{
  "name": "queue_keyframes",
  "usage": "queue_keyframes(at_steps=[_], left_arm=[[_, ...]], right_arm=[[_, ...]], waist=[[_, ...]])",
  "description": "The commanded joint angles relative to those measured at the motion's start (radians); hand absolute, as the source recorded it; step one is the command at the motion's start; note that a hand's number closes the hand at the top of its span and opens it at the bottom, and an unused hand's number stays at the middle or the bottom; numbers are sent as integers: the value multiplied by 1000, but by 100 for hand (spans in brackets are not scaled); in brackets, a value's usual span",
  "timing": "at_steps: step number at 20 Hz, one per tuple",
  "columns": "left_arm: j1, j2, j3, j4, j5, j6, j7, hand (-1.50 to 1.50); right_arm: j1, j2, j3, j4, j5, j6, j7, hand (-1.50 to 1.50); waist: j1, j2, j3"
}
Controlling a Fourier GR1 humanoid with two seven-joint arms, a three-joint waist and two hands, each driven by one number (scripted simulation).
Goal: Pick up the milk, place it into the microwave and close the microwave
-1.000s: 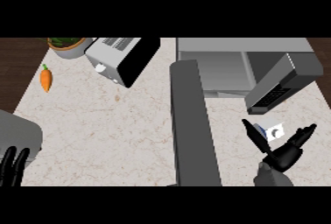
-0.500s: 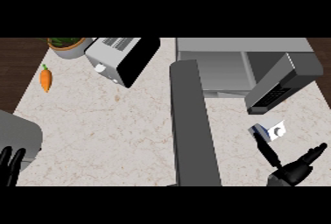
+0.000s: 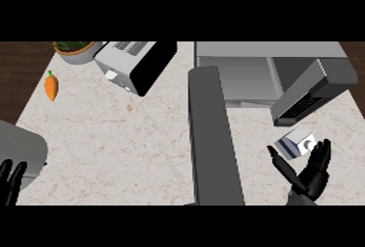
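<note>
The milk [image 3: 296,144], a small white and blue carton, stands on the counter just below the microwave's keypad panel [image 3: 308,102]. The grey microwave [image 3: 239,72] is at the top right with its cavity showing. Its open door [image 3: 214,144] juts toward me as a long grey slab. My right hand [image 3: 311,176] is open just below the milk, fingers straight and spread, thumb to the left. It is near the carton but does not hold it. My left hand [image 3: 9,181] rests open at the lower left edge, fingers up.
A toaster [image 3: 132,65] stands at the top middle, with a potted plant [image 3: 74,48] and a carrot [image 3: 51,87] to its left. A grey rounded object [image 3: 21,147] sits at the left edge. The open door splits the counter between the two hands.
My right hand drew back down and right from the milk, then came back up toward it. The milk has stayed put. The left hand has not moved.
</note>
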State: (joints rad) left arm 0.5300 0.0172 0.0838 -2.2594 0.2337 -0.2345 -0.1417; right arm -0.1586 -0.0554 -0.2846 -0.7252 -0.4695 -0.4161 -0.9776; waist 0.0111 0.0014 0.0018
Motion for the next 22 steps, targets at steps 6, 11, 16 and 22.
queue_keyframes(at_steps=[6,11,16,22], left_arm=[[21,-17,-35,40,-40,-1,-38,-150],[-20,1,19,35,24,-13,5,-150],[-9,-3,-19,16,-10,-24,-7,-150],[3,22,54,70,72,-67,-36,-150]], right_arm=[[-86,7,-86,32,38,-229,-153,150],[-96,-70,-15,57,88,37,-95,150],[-86,-186,216,23,199,435,15,150],[-57,-234,266,-77,199,609,-1,150]], waist=[[0,-1,-2],[1,0,-1],[11,-3,-1],[-9,-5,-3]])
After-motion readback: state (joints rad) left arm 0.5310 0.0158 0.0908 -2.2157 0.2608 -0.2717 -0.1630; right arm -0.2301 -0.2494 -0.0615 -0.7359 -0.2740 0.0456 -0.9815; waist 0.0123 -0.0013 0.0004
